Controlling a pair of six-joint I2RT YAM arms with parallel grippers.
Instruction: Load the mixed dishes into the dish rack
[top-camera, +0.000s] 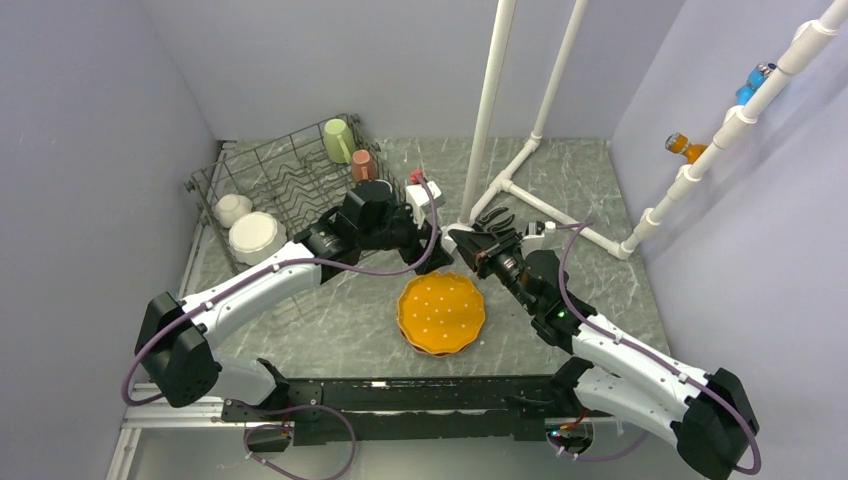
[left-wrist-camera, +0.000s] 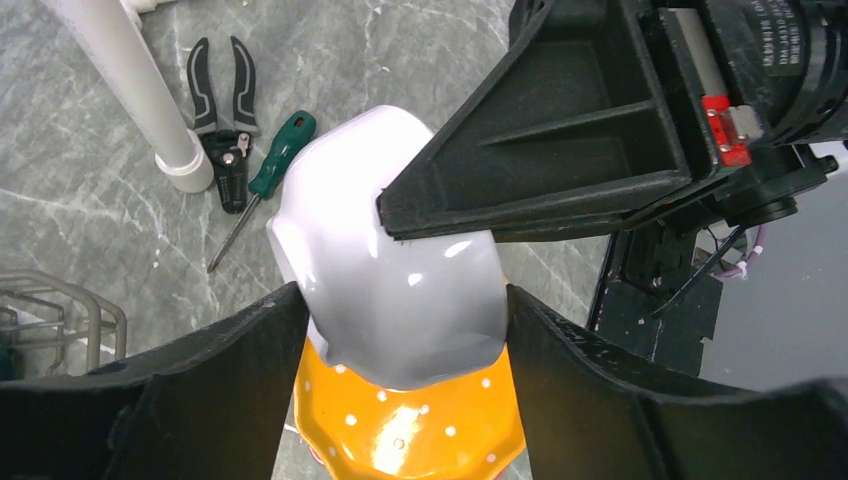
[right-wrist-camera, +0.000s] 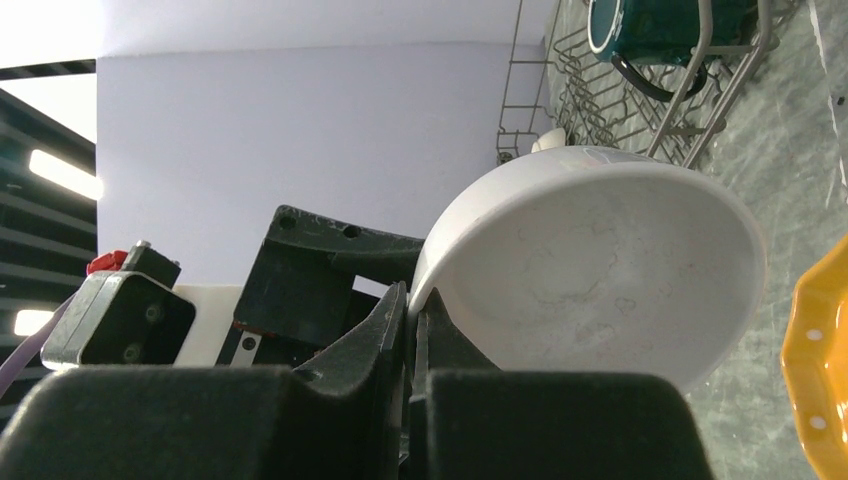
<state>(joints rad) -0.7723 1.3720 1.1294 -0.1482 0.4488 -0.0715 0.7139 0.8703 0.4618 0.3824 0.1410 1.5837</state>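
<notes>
A plain white bowl (left-wrist-camera: 340, 200) hangs in the air between both grippers, above the stacked orange white-dotted plates (top-camera: 440, 312). My left gripper (left-wrist-camera: 403, 300) is still closing, with a finger on each side of the bowl. My right gripper (right-wrist-camera: 410, 300) is shut on the bowl's rim (right-wrist-camera: 600, 270), one finger inside and one outside. In the top view the two grippers meet at the table's middle, left (top-camera: 435, 255) and right (top-camera: 462, 242), and largely hide the bowl. The dish rack (top-camera: 280, 175) stands at the back left and holds a pale green mug (top-camera: 337, 140), a pink mug (top-camera: 364, 165), two pale bowls (top-camera: 255, 237) and a teal mug (right-wrist-camera: 650, 25).
Black-handled pliers (left-wrist-camera: 225, 110) and a green screwdriver (left-wrist-camera: 270, 170) lie on the marble table by the foot of a white pipe frame (top-camera: 490, 100). More white pipes run along the right wall. The plates also show under the bowl in the left wrist view (left-wrist-camera: 400, 430).
</notes>
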